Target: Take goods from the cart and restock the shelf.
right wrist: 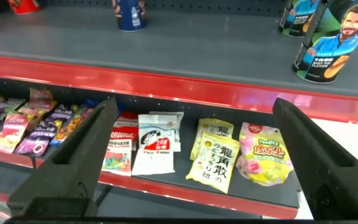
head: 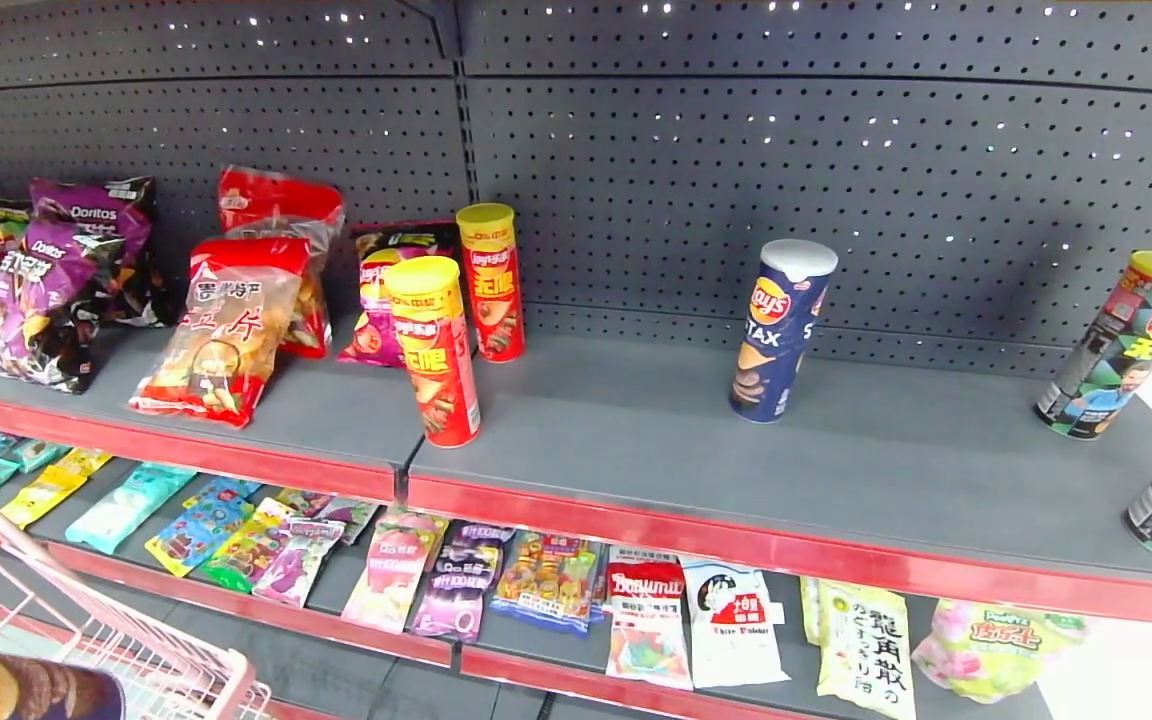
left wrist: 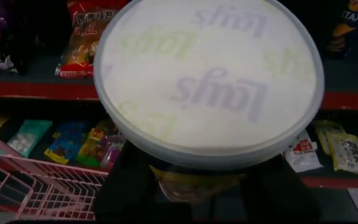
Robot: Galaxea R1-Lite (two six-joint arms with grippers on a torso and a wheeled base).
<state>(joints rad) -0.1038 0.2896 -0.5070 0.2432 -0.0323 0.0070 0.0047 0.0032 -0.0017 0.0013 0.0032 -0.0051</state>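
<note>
A chip can with a white translucent lid [left wrist: 207,78] stands right in front of the left wrist camera, and my left gripper [left wrist: 194,190] is shut on its body just below the lid. The same dark blue can [head: 21,688] shows in the head view's lower left corner, beside the pink cart [head: 86,630]. The grey top shelf [head: 656,440] carries a blue can [head: 778,330], two red cans [head: 434,350] and chip bags [head: 226,330]. My right gripper [right wrist: 196,109] is open with nothing in it, level with the shelf's red front edge [right wrist: 185,81].
Two multicoloured cans [head: 1121,345] stand at the top shelf's right end. The lower shelf [head: 336,600] holds a row of flat candy and snack packets [head: 646,620]. Bare shelf surface lies between the red cans and the blue can, and right of the blue can.
</note>
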